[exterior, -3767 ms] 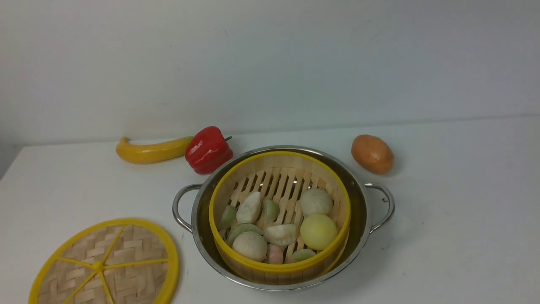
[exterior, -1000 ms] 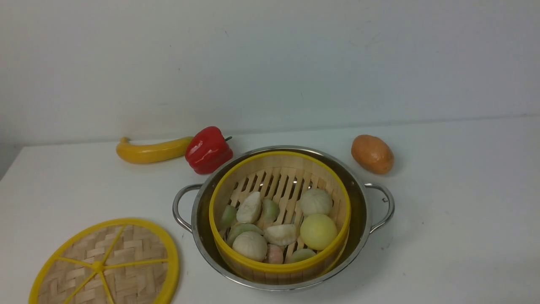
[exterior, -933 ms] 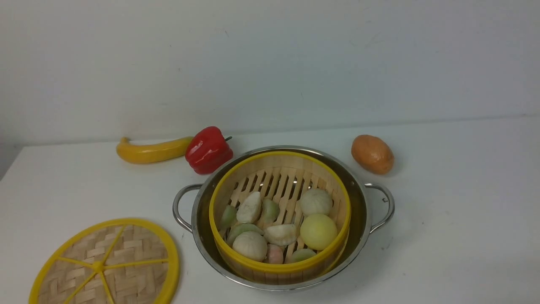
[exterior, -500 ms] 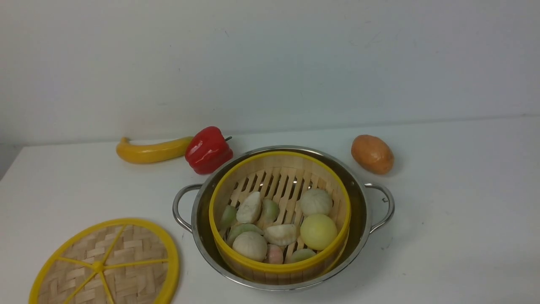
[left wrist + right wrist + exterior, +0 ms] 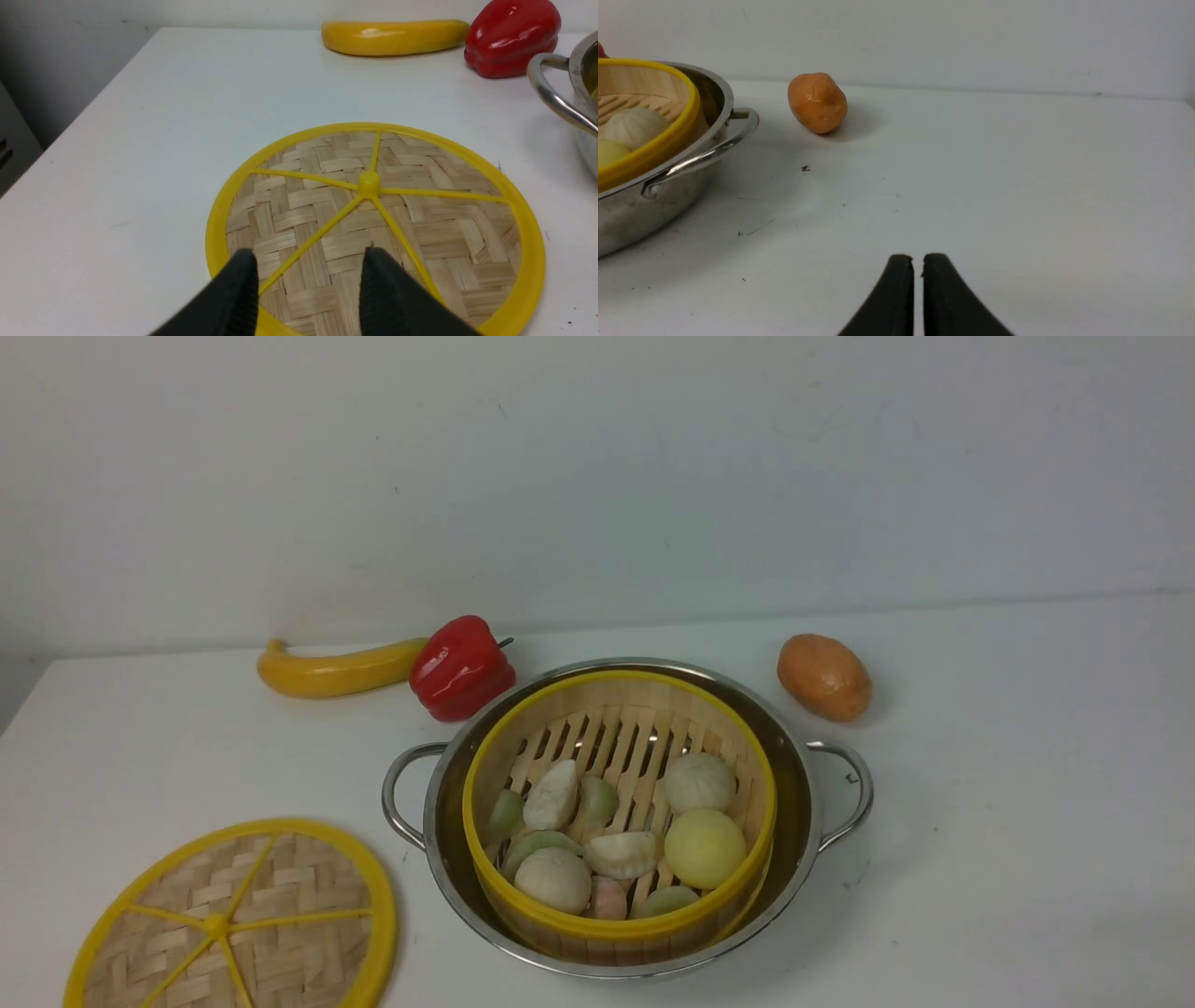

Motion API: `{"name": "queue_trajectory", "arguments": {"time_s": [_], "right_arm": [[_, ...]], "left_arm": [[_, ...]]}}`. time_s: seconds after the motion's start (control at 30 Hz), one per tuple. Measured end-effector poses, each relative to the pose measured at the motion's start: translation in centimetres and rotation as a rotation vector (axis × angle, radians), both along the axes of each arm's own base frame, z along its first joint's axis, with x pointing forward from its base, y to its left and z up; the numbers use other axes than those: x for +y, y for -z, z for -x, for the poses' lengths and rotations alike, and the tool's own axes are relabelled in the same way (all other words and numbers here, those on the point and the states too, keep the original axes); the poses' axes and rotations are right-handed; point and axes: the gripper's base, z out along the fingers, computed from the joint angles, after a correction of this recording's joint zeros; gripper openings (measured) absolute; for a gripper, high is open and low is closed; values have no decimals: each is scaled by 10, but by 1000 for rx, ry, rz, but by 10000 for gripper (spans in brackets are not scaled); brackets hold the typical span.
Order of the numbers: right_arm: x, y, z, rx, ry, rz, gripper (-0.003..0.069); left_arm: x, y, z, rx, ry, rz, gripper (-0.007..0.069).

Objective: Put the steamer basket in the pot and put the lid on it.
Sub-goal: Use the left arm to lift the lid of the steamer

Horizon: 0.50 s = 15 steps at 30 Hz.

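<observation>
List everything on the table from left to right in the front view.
lid → yellow banana → red pepper → pot with the steamer basket inside it → potato

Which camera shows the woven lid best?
The left wrist view: the lid fills it, knob, spokes and weave sharp, only its near edge hidden by the fingers and the frame. The front view shows it smaller, cut off at the bottom. The right wrist view misses it.
</observation>
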Motion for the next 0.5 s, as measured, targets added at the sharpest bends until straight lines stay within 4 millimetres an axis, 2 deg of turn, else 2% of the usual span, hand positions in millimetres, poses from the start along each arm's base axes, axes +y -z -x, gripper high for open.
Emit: {"name": "queue_trajectory", "arguments": {"time_s": [0.37,0.43,0.5], "right_arm": [[0,0,0,0,0,0,36],[0,0,0,0,0,0,36],[0,0,0,0,0,0,38]], "left_arm": [[0,-2,0,-14,3,-24,290],[-1,-4,-1,-48,-1,24,290],[-4,-12,-4,-161,-14,207,290]]}}
